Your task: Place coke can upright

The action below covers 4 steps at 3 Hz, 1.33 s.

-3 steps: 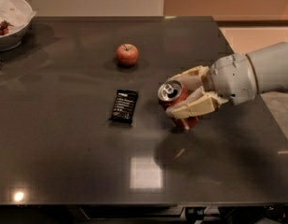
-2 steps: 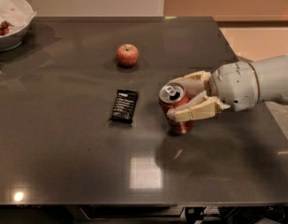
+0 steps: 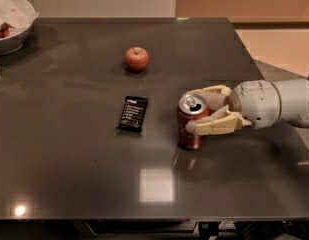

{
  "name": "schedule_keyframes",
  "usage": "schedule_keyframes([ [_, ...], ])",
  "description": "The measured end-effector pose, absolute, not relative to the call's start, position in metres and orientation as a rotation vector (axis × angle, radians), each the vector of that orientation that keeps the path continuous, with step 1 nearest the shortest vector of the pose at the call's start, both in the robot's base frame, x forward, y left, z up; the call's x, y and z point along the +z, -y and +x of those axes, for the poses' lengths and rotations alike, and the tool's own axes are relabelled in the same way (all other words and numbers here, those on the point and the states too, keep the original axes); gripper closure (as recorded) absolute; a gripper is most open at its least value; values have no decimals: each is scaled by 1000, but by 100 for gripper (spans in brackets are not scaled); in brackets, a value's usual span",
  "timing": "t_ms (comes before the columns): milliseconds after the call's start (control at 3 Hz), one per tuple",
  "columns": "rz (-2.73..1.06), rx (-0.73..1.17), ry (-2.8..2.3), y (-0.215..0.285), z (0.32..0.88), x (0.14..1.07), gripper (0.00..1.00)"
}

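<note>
The coke can (image 3: pixel 190 134) is red with a silver top and pull-tab. It stands upright on the dark table (image 3: pixel 69 174), right of centre. My gripper (image 3: pixel 190 111) reaches in from the right. It is shut on the can, with one cream finger (image 3: pixel 210 91) behind the can's top and the other finger (image 3: pixel 216 126) across its front. The can's base appears to rest on the table.
A flat black snack bar wrapper (image 3: pixel 133 113) lies left of the can. A red apple (image 3: pixel 136 58) sits further back. A white bowl (image 3: pixel 11 21) with red bits stands at the far left corner. The table's right edge is just behind my arm (image 3: pixel 279 103).
The can was tilted and held above the table. It has come down with my gripper and now stands upright on the surface.
</note>
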State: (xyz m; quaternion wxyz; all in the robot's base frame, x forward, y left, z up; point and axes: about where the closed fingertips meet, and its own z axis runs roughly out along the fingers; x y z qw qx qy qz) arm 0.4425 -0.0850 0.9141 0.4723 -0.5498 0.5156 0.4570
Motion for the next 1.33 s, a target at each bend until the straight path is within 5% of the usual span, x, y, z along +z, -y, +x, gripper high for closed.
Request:
schedule_keyframes([
  [1333, -1221, 1246, -1200, 94, 451, 908, 12],
])
